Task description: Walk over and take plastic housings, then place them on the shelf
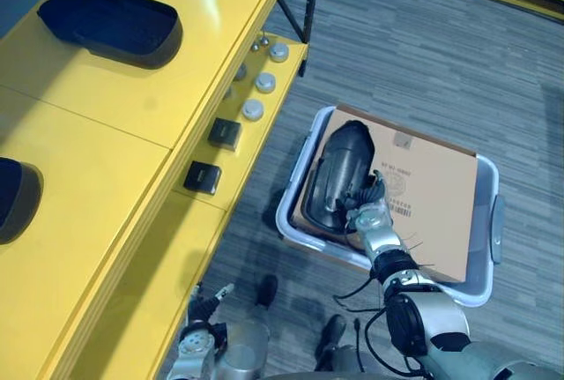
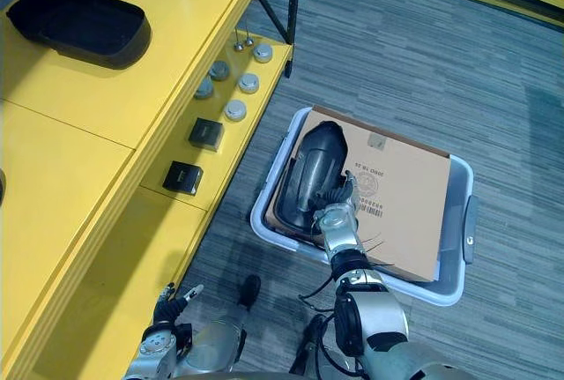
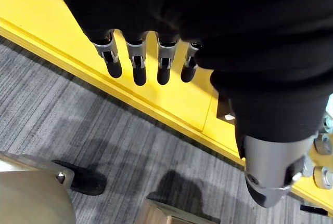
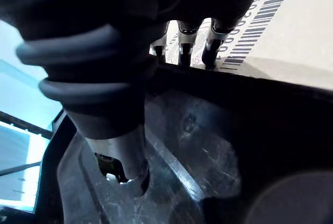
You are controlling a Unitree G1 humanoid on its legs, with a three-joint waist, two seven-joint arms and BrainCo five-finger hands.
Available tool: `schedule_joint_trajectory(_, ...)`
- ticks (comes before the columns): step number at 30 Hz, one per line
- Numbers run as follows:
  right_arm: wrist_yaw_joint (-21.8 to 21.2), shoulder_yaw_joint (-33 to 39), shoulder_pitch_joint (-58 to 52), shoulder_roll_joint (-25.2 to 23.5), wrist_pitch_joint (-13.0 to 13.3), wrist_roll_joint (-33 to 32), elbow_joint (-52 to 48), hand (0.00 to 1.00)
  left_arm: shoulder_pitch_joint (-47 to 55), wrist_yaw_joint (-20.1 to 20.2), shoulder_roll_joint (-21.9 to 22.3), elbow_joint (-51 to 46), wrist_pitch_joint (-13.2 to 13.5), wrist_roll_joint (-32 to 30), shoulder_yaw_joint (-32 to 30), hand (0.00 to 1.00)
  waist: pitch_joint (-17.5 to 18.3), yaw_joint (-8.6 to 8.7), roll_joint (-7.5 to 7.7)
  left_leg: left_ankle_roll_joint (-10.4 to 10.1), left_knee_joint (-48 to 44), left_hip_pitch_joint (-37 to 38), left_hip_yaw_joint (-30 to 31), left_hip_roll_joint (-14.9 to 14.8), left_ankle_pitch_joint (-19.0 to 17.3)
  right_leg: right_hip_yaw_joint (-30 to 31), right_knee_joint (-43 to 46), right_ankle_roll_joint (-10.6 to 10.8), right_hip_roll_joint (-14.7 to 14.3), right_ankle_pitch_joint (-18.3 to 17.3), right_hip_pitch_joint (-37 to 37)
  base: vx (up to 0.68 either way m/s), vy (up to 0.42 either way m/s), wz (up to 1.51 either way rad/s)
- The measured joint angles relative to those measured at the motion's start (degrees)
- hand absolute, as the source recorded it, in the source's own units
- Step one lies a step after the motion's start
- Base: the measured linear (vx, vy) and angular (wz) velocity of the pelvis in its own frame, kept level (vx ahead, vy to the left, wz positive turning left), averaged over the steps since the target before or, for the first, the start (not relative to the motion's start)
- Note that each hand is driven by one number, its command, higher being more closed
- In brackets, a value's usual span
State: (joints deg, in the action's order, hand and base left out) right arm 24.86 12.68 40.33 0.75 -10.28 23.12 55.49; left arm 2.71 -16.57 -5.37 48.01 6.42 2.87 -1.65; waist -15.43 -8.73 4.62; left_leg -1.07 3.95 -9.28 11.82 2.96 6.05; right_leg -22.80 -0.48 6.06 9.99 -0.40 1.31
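In the pale grey plastic bin [image 1: 490,221] on the grey carpeted floor [image 1: 423,45], you will find your right hand [image 1: 370,219] on a black moulded plastic housing [image 1: 339,168]. The housing lies hollow side up at the end of the bin nearest the shelf. On the far side of the fingers [image 4: 184,39] from it, a brown cardboard sheet [image 1: 432,195] covers the rest of the bin.

In the right wrist view the fingers reach over the housing's rim, with their dark tips on the cardboard side beside a printed barcode label. The thumb [image 4: 122,151] stands inside the hollow against the inner wall. The rim is between fingers and thumb. The housing sits in the bin, not lifted clear of it.

Your left hand [image 1: 201,323] hangs low beside the front edge of the long yellow shelf [image 1: 115,160]. Its fingers [image 3: 139,68] are straight, apart and holding nothing.

Well away from both sets of fingers, a second black housing [image 1: 110,26] rests on the top level of the shelf, and a third dark housing [image 1: 13,199] shows at that level's near end.

On the lower level, farther along the shelf than the left fingers, lie two black square blocks [image 1: 223,133] and several round silver-grey caps [image 1: 254,110].
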Motion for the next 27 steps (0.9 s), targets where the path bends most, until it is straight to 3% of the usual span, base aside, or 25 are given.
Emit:
schedule_joint_trajectory(14, -2.69, 3.59, 1.0, -0.33, 0.99, -2.45, 4.37, 1.0, -1.72, 0.33, -0.96, 1.8, -0.82, 0.32, 0.97, 0.0, -1.26, 0.26, 1.3, 0.37, 0.23, 1.4, -0.17, 0.1, 0.24, 0.62, 0.12, 0.0, 0.27, -0.01, -1.18, 0.02, 0.01, 0.0)
schedule_joint_trajectory(22, -2.54, 1.63, 0.72, -0.33, 0.97, -2.77, 3.52, 1.0, -1.73, 0.33, -1.22, 1.8, -0.74, 1.11, 0.99, 0.0, -1.52, 0.62, 1.49, 0.37, 0.46, 1.7, -1.0, 0.01, 0.28, 1.13, 0.15, 0.0, 0.31, -0.03, -1.08, -0.05, 0.02, -0.04)
schedule_joint_trajectory(27, -1.13, -4.26, -9.05, -0.79, 0.87, -0.7, -16.81, 1.0, -1.26, -0.13, -0.53, -0.28, -0.9, 1.28, 1.65, 0.0, -1.52, 1.96, 1.49, 0.56, 1.2, 2.27, -1.12, -0.07, 0.41, 2.14, 0.12, 0.04, 0.37, -0.02, -0.9, -0.01, 0.01, -0.08)
